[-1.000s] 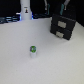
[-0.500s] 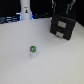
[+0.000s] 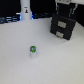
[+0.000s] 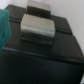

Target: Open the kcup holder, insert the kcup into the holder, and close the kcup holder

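The kcup holder [image 3: 64, 25] is a black boxy unit with two stacked drawer fronts at the back of the exterior view's right; both drawers look shut. The wrist view is close on its black front [image 4: 45, 60], with two pale grey handles [image 4: 37, 27] one behind the other. The kcup [image 3: 33, 49], a tiny pod with a green top, stands alone on the white table, far to the exterior view's left of the holder. My gripper [image 3: 64, 3] hangs just above the holder at the picture's top edge. Its fingers are too blurred to read, and one shows at the left edge of the wrist view.
A white upright object [image 3: 25, 9] stands at the back left of the exterior view against a dark background. The white table [image 3: 50, 65] stretches around the kcup. A teal shape [image 4: 4, 25] shows at one edge of the wrist view.
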Motion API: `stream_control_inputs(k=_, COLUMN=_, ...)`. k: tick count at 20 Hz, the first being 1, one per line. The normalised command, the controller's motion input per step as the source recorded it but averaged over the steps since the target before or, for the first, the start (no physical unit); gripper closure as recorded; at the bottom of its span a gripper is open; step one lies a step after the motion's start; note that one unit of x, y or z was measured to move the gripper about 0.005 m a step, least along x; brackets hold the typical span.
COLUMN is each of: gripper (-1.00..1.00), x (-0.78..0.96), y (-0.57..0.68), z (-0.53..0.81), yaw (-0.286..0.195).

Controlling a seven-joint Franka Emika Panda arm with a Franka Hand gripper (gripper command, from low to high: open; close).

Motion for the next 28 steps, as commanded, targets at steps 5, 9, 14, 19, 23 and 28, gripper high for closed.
stream_control_inputs(k=5, gripper=-1.00, x=-0.25, y=0.36, z=-0.36, yaw=-0.114)
stream_control_inputs(k=9, gripper=-1.00, x=-0.39, y=0.21, z=-0.37, yaw=-0.105)
stream_control_inputs(k=14, gripper=-1.00, x=-0.53, y=0.02, z=-0.35, yaw=-0.097)
stream_control_inputs(k=19, gripper=-1.00, x=-0.52, y=0.00, z=-0.41, yaw=-0.070)
stream_control_inputs(k=23, gripper=-1.00, x=-0.41, y=0.00, z=-0.48, yaw=-0.034)
stream_control_inputs(k=28, gripper=-1.00, x=-0.28, y=0.00, z=-0.35, yaw=-0.027)
